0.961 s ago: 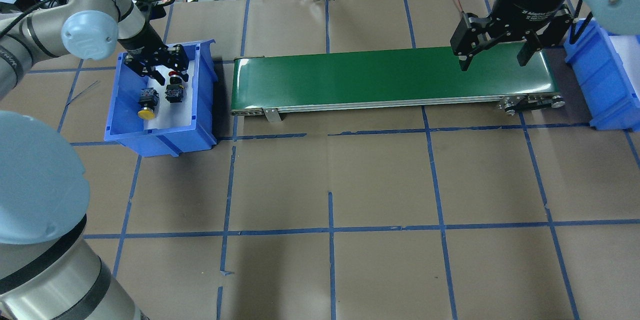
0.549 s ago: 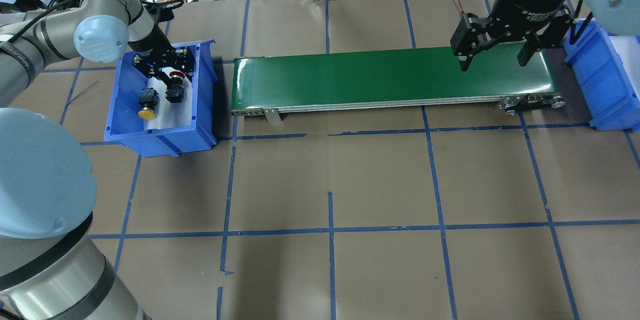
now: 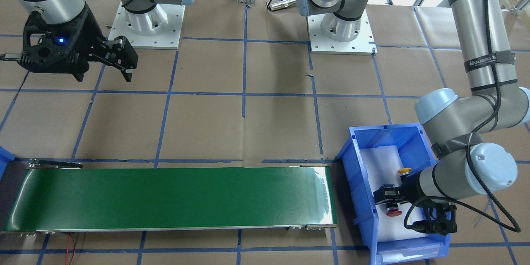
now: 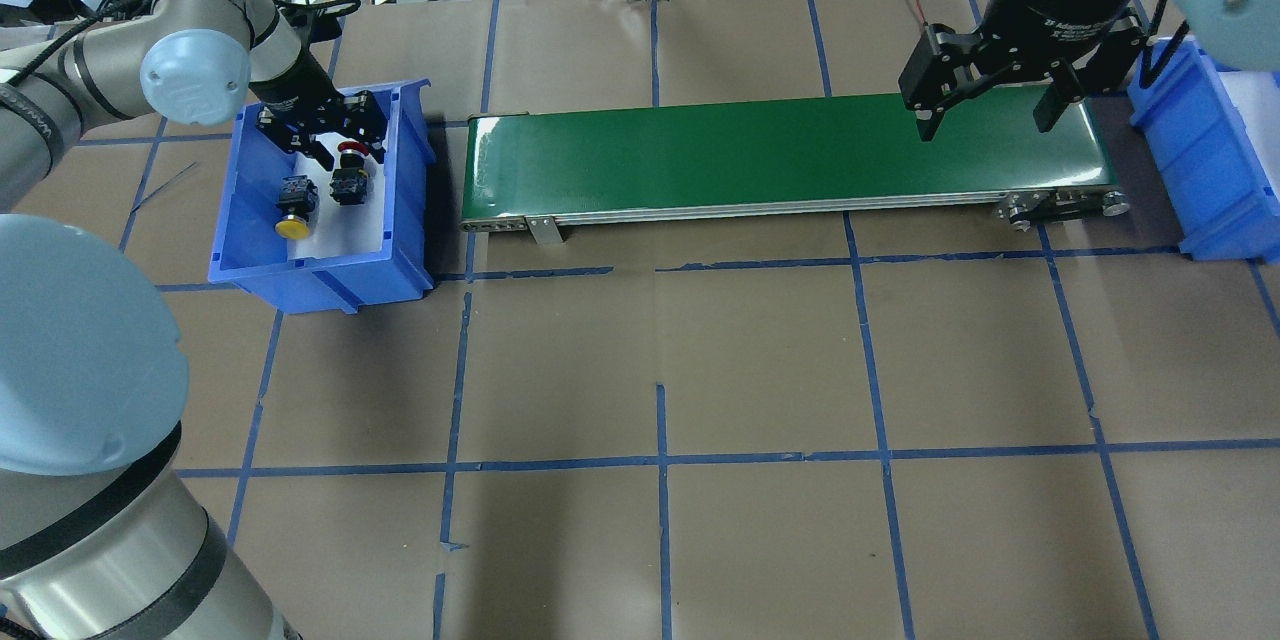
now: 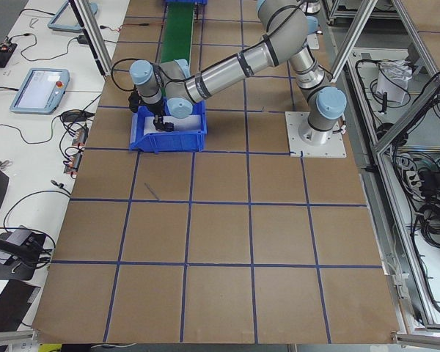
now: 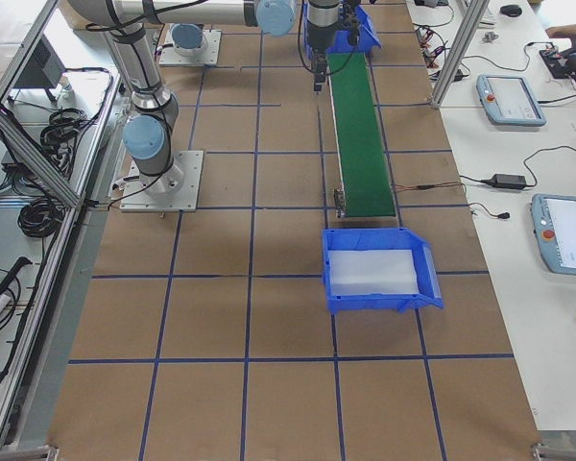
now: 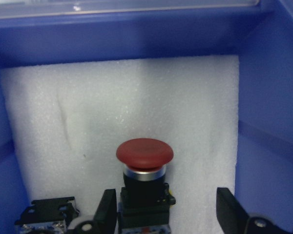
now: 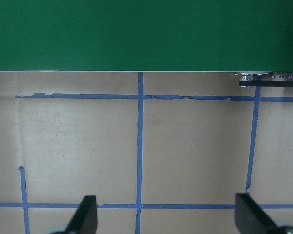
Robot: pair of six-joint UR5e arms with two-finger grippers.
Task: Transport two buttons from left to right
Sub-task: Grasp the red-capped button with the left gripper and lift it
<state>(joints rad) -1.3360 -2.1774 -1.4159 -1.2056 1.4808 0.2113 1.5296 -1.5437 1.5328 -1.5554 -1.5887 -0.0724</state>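
The red mushroom-cap button (image 4: 349, 182) lies on its side on white foam in the left blue bin (image 4: 230, 220). The yellow-cap button (image 4: 294, 225) lies beside it. My left gripper (image 4: 347, 156) is down in the bin, open, its jaws on either side of the red button. In the left wrist view the red button (image 7: 144, 153) sits between the fingers (image 7: 106, 214), closer to the left one. The gripper (image 7: 168, 217) is not closed on it. My right gripper (image 4: 987, 128) is open and empty above the table in front of the conveyor.
A green conveyor belt (image 4: 780, 160) runs between the left bin and a second blue bin (image 4: 1205, 170) at the right, which has white foam inside (image 6: 374, 271). Brown paper with blue tape lines covers the table (image 4: 660, 370).
My left gripper has shifted a little to the right and farther back in the bin, over the red button. The right arm and both buttons have not moved.
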